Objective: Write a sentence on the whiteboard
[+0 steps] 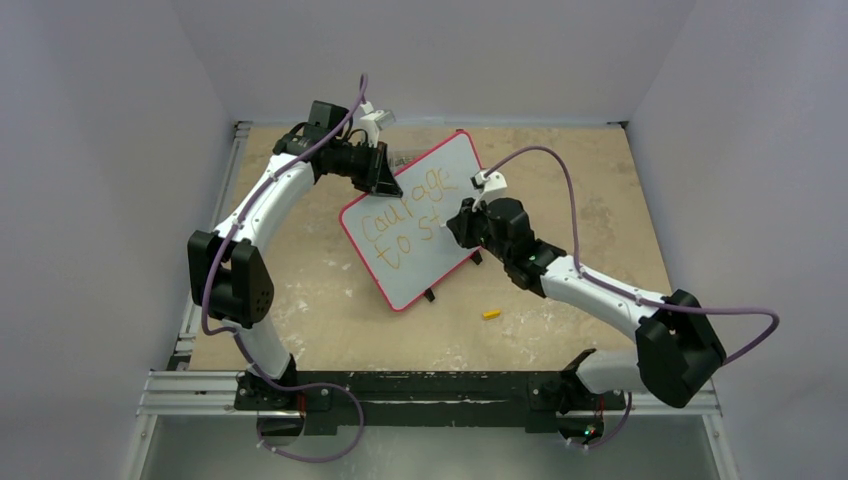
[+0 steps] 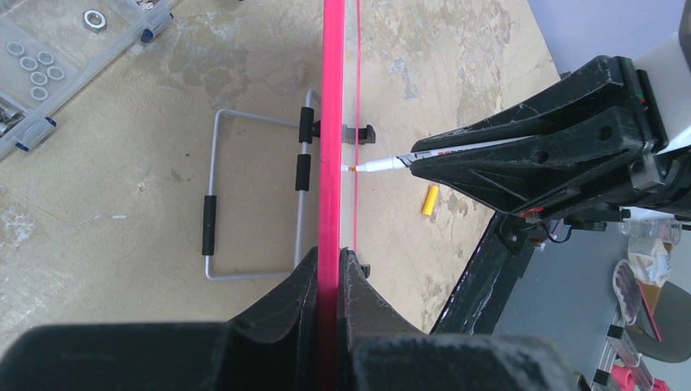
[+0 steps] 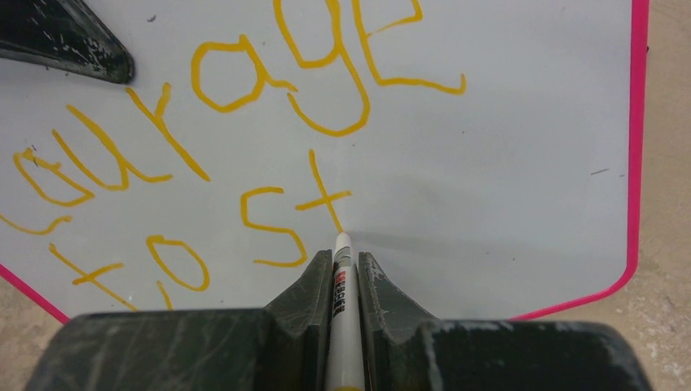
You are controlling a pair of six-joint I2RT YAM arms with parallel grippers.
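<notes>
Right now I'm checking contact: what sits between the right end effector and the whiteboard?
A marker. The right end effector clamps it, and its tip touches the whiteboard. The right wrist view shows this best.

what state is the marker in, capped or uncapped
Uncapped: the marker shows a bare tip touching the whiteboard; a yellow piece, likely its cap, lies on the table.

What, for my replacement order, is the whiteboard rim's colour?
The whiteboard rim is bright pink-red, clearest in the left wrist view.
</notes>
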